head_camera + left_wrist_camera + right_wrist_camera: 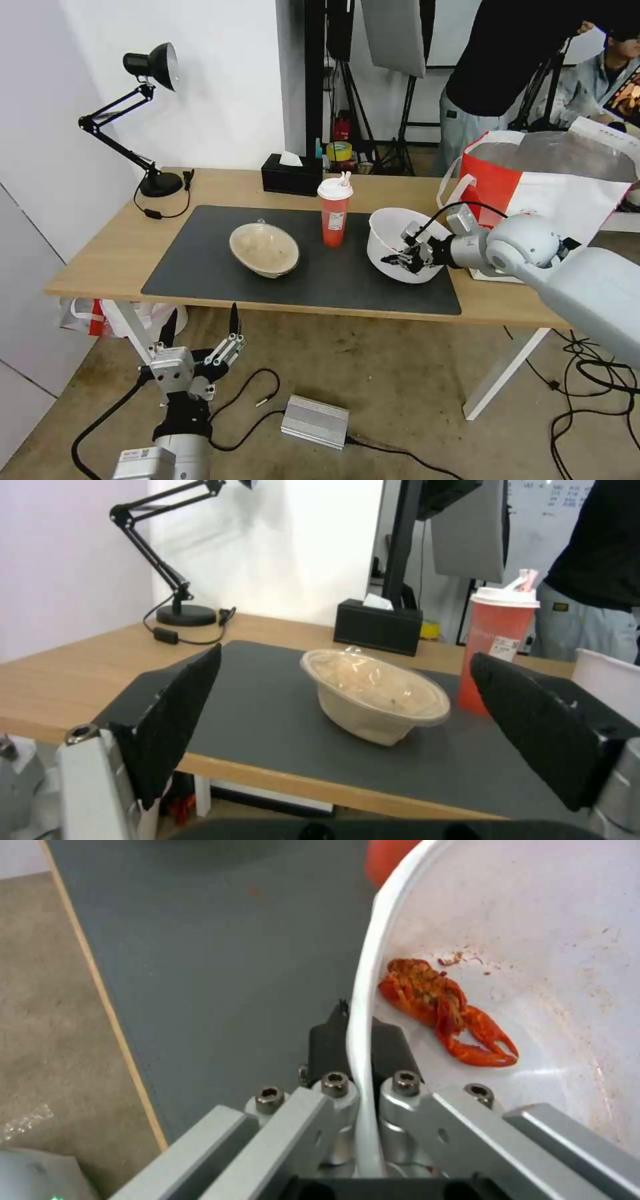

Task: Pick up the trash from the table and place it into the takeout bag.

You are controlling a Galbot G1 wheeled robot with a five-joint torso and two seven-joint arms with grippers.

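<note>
On the dark mat of the table [93,267] stand three pieces of trash. The large white bowl [387,230] at the right holds a red crayfish scrap [447,1010]. My right gripper [408,257] is shut on its near rim [360,1040], one finger inside and one outside the wall. The red cup [335,212] with a white lid stands at the mat's middle. The beige soiled bowl [265,249] lies tilted left of it, also in the left wrist view [373,700]. The red-and-white takeout bag [553,193] stands open at the table's right end. My left gripper [200,333] hangs open in front of the table's front edge.
A black tissue box [291,175] and a black desk lamp [150,120] stand at the back of the table. A silver box [315,421] and cables lie on the floor. A person in dark clothing stands behind the bag.
</note>
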